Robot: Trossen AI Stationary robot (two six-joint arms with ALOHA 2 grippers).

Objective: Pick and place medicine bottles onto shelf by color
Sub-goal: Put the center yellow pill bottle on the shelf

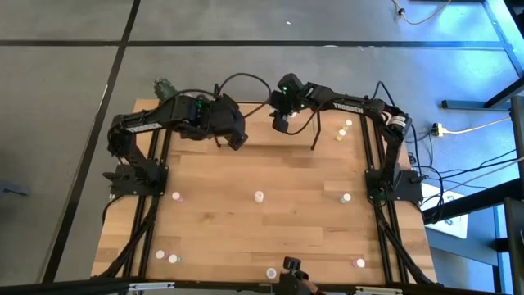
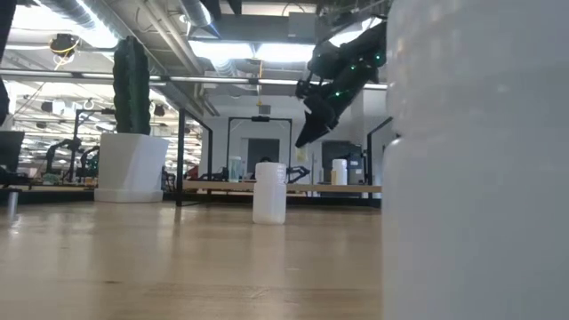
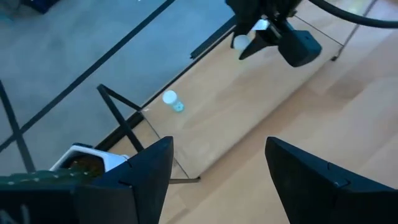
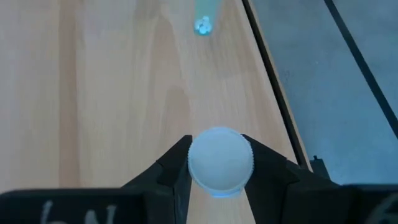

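Observation:
My right gripper (image 1: 281,124) hangs over the table's far edge, shut on a small whitish medicine bottle (image 4: 219,160) with a pale cap. It also shows in the left wrist view (image 3: 249,43) and in the low view (image 2: 302,138). The shelf (image 1: 316,135) of thin black wire stands along the far edge. Two bottles (image 1: 345,129) stand to its right, and one has a greenish tint (image 3: 172,101). My left gripper (image 3: 217,174) (image 1: 237,138) is open with nothing between its fingers, high over the far left beside the right gripper. Several more bottles stand about the table, one in the middle (image 1: 259,197). My right gripper pinches the bottle between its two fingers, one on each side of its round top (image 4: 193,163). The fingers slant down toward the table's far edge. The bottle is lifted clear above the wood, its cap facing the wrist camera.
A cactus in a white pot (image 2: 132,164) stands at the far left corner (image 1: 164,86). A bottle close to the low camera (image 2: 480,178) blocks the right of that view. Black rails (image 1: 381,213) run along both sides of the table.

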